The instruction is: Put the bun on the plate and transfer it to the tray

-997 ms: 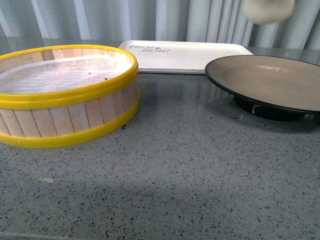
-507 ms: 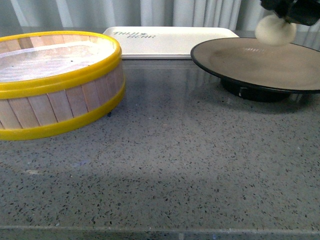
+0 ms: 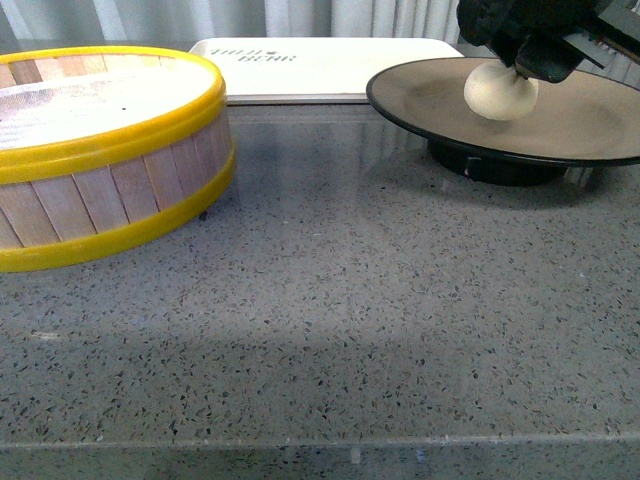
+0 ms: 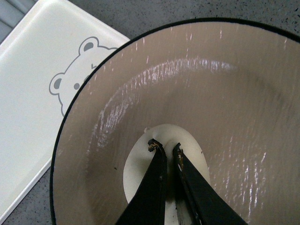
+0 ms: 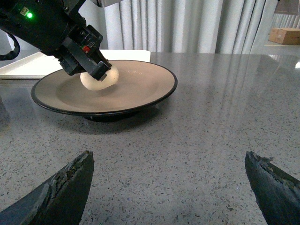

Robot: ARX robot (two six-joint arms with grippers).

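The white bun (image 3: pixel 500 90) rests on the brown-grey plate (image 3: pixel 590 120) with a black rim, at the right back of the table. My left gripper (image 3: pixel 520 60) is shut on the bun from above; in the left wrist view its black fingers pinch the top of the bun (image 4: pixel 140 164) over the plate (image 4: pixel 225 93). The right wrist view shows the bun (image 5: pixel 105 79), the plate (image 5: pixel 140 89) and my left gripper (image 5: pixel 91 65). My right gripper (image 5: pixel 168 178) is open and empty, low over the table in front of the plate. The cream tray (image 3: pixel 320 65) lies behind, beside the plate.
A yellow-rimmed wooden steamer basket (image 3: pixel 100 150) stands at the left. The tray (image 4: pixel 37 93) has a printed bear and touches the plate's edge in the left wrist view. Grey speckled tabletop (image 3: pixel 330 300) fills the front. Curtains hang behind.
My left gripper has come down with the bun from above the plate onto the plate's surface. The front view has shifted a little to the right.
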